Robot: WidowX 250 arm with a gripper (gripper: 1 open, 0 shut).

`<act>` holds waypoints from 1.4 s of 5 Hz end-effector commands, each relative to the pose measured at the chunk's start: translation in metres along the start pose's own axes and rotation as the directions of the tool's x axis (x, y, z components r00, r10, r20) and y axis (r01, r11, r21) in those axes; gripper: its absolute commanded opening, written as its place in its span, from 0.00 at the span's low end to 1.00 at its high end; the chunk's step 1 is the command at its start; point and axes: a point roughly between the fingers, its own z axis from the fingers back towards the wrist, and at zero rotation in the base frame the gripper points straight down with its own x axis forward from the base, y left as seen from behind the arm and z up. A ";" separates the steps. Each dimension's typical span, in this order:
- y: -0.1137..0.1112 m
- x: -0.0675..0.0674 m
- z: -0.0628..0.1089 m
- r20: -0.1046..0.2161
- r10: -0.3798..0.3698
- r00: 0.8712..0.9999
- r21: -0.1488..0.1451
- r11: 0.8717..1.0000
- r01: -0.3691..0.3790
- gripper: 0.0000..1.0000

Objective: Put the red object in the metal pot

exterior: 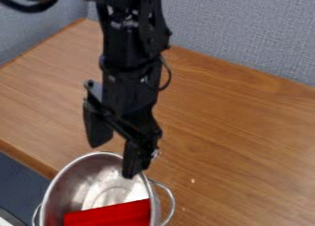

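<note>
The red object [109,217], a bright red flat block, lies inside the metal pot [74,179] at the bottom of the view, against the pot's near right side. The pot is shiny and round, with a rolled rim. My gripper [113,143] hangs pointing down just above the pot's far rim. Its two dark fingers [92,128] stand wide apart and open, with nothing between them. The right finger's tip overlaps the pot's rim in the picture.
A brown wooden table [234,119] carries the pot near its front edge. A grey-blue wall [234,27] stands behind. A dark strip [15,185] runs along the table's front left edge.
</note>
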 end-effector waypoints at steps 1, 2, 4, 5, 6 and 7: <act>-0.010 -0.007 -0.004 0.053 -0.097 0.994 0.031 0.995 0.095 1.00; -0.011 -0.006 -0.015 0.071 -0.117 0.991 0.040 0.993 0.114 1.00; -0.014 0.000 -0.038 0.050 -0.136 0.989 0.013 0.991 0.136 1.00; -0.013 0.005 -0.049 0.043 -0.142 0.989 0.011 0.990 0.142 1.00; -0.011 0.003 -0.055 0.052 -0.144 0.988 0.014 0.990 0.144 1.00; -0.010 0.002 -0.061 0.053 -0.145 0.988 0.013 0.989 0.144 1.00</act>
